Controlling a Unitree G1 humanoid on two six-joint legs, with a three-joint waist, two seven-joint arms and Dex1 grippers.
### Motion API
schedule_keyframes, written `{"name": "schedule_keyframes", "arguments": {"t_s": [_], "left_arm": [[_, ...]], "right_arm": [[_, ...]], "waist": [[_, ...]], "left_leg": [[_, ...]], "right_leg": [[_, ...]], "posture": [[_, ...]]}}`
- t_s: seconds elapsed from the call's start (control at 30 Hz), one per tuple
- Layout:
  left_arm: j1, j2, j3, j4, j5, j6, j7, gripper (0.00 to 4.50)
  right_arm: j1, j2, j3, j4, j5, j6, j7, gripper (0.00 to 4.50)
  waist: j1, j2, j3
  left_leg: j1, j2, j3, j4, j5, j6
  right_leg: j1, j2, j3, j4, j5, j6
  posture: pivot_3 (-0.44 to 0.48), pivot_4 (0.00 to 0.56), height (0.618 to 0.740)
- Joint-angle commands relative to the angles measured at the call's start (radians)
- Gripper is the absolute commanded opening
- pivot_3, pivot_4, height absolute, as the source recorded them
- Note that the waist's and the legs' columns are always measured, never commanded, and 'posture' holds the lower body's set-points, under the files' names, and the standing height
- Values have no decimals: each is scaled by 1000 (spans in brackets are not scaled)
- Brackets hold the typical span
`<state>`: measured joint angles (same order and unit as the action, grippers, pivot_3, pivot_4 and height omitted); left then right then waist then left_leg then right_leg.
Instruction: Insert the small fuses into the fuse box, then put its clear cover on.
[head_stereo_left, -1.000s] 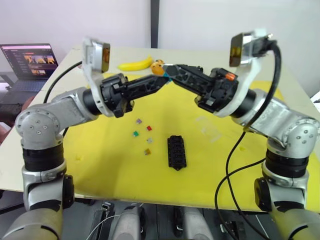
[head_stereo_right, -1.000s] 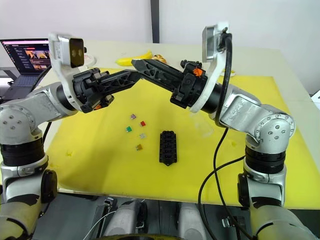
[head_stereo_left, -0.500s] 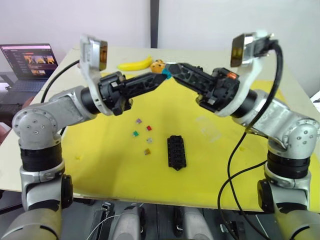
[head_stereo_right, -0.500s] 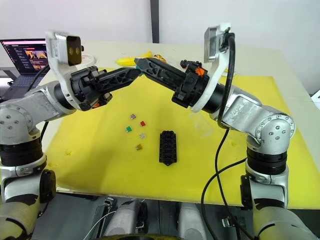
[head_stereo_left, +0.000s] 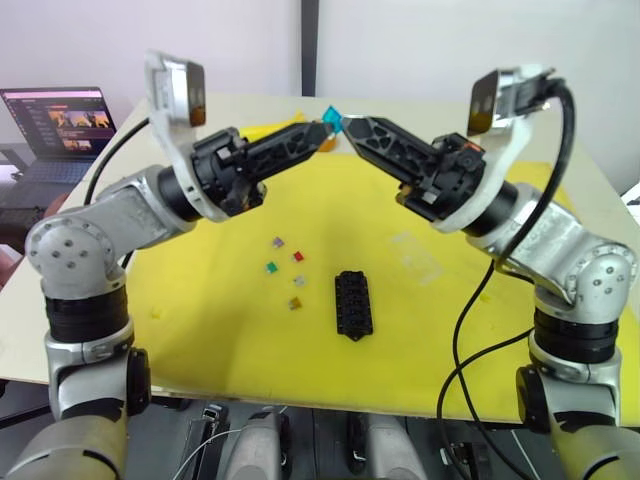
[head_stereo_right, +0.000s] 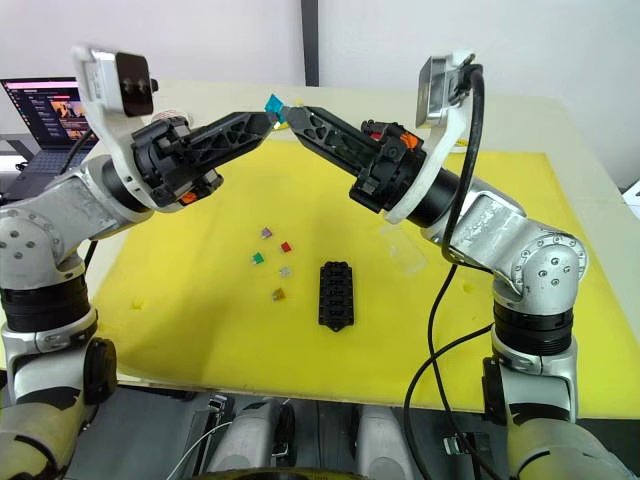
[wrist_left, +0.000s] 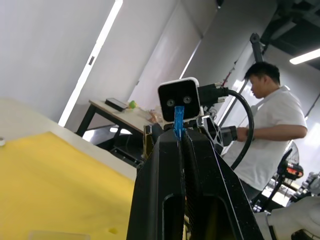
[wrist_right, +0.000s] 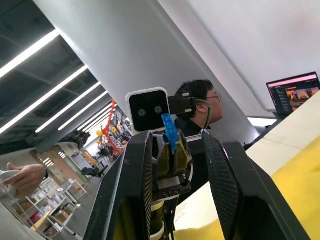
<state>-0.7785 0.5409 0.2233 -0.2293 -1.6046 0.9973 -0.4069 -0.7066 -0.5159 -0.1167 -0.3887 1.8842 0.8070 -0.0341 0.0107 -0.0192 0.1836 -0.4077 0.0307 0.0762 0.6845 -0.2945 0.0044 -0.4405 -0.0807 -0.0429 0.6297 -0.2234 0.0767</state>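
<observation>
High above the mat, my left gripper (head_stereo_left: 322, 130) is shut on a small blue fuse (head_stereo_left: 333, 116), which sticks out past its tips (wrist_left: 178, 120). My right gripper (head_stereo_left: 350, 124) is open and meets it tip to tip. In the right wrist view the blue fuse (wrist_right: 170, 132) sits between my right fingers (wrist_right: 136, 170) without touching them. On the yellow mat lie several more small fuses: grey (head_stereo_left: 278, 241), red (head_stereo_left: 298, 256), green (head_stereo_left: 270, 267) and amber (head_stereo_left: 295, 303). The black fuse box (head_stereo_left: 352, 304) lies just right of them. The clear cover (head_stereo_left: 417, 255) rests further right.
The yellow mat (head_stereo_left: 200, 330) covers most of the table. An open laptop (head_stereo_left: 55, 125) stands off the table's far left. A bit of a banana (head_stereo_left: 272, 129) shows behind my left arm. A person (wrist_left: 272, 130) stands beyond the table.
Both grippers have stayed at about the same height, tips still meeting, and the blue fuse has stayed with them. The things on the mat have not moved.
</observation>
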Motion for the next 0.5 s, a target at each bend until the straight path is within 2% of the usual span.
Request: {"name": "schedule_keyframes", "arguments": {"t_s": [0.03,0.5], "left_arm": [[-20,0,17,-23,-25,-24,2,0],[-16,5,12,-23,-39,-21,15,0]], "right_arm": [[-2,8,0,-33,23,-23,-4,1606],[-10,15,17,-37,16,-39,2,1606]], "waist": [[0,0,0],[0,0,0]], "left_leg": [[0,0,0,0,0,0],[0,0,0,0,0,0]], "right_leg": [[0,0,0,0,0,0],[0,0,0,0,0,0]], "posture": [[0,150,737],[0,150,737]]}}
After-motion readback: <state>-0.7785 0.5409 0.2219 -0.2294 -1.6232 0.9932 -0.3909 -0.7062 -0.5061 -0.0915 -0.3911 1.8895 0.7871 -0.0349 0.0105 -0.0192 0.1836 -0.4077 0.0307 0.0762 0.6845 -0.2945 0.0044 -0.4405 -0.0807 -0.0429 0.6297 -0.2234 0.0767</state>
